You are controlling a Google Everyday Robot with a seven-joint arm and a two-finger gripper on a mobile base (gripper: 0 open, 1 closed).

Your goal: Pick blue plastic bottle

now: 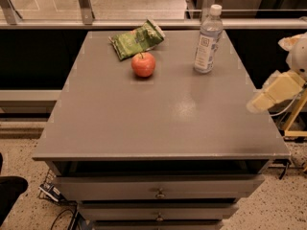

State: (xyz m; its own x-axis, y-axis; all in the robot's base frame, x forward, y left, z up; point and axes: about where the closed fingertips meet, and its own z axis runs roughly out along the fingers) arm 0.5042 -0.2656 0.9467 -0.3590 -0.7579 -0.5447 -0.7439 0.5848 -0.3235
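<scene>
Slim clear plastic bottle with a pale blue tint, white screw cap and white-and-blue label (207, 42) stands upright on the far right part of the flat grey tabletop (158, 123), close to the back edge and a little in from the right edge. The cream-coloured gripper (268, 96) sits at the right side of the frame, by the table's right edge about halfway along it, angled down and left toward the surface. Its lower tip overlaps the table edge in this view. Cannot tell whether the gripper is open or closed; it holds nothing visible. The bottle is well apart from the gripper, farther back and to the left of it, not touching. A round red apple (143, 64) rests on the table left of the bottle, well apart from it. A crumpled green snack bag (136, 40) lies just behind the apple, nearly touching it. Under the tabletop are grey drawers with small round knobs (159, 193). Speckled floor (288, 210) shows at lower right.
</scene>
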